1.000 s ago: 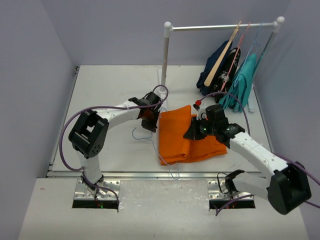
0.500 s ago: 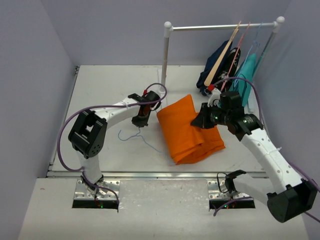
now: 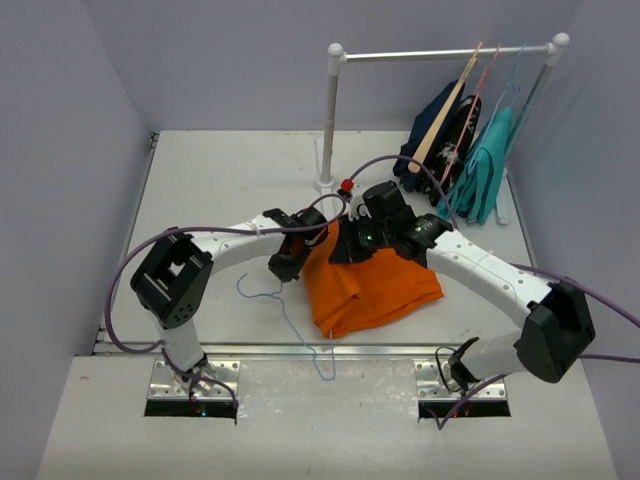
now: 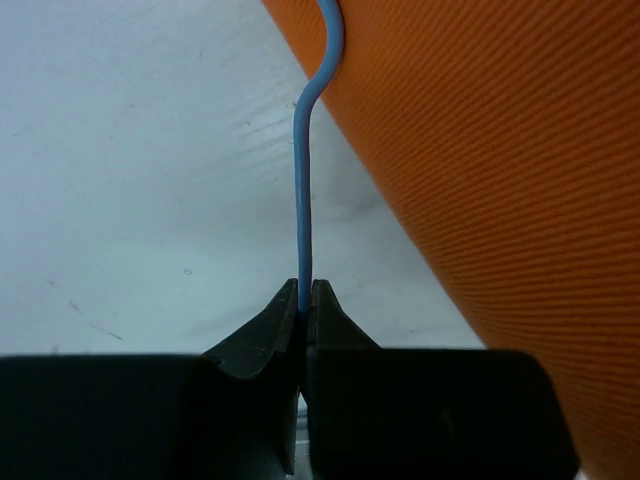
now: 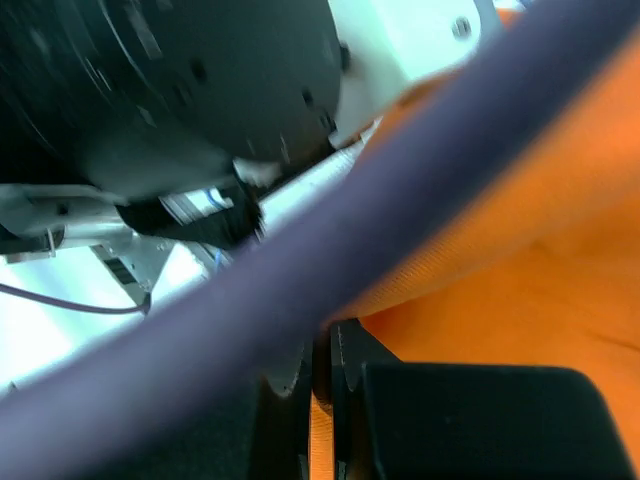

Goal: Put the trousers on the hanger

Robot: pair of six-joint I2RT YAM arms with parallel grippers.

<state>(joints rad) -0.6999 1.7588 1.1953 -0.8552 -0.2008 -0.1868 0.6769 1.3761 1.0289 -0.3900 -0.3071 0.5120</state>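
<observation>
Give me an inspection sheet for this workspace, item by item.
Surface: white table, no spills seen.
Job's things: orange trousers bunched mid-table; blue wire hanger lying at their left edge.
Clutter: navy garment, teal garment and wooden hanger on the rack.
Grippers: left hand shut on the hanger; right hand shut on the trousers.
Cables: purple cable looping off each arm, one near the trousers.
Surroundings: plain walls, nothing else seen.

Stretches the left arm [image 3: 235, 232] low toward the trousers [image 3: 385, 290] from their left, left gripper [image 3: 284, 264] at their left edge, jaws pinched tight on the hanger [image 4: 303, 200] wire. Arches the right arm [image 3: 480, 270] over the trousers from their right, right gripper [image 3: 345, 245] at their far edge, jaws closed on a fold of cloth
</observation>
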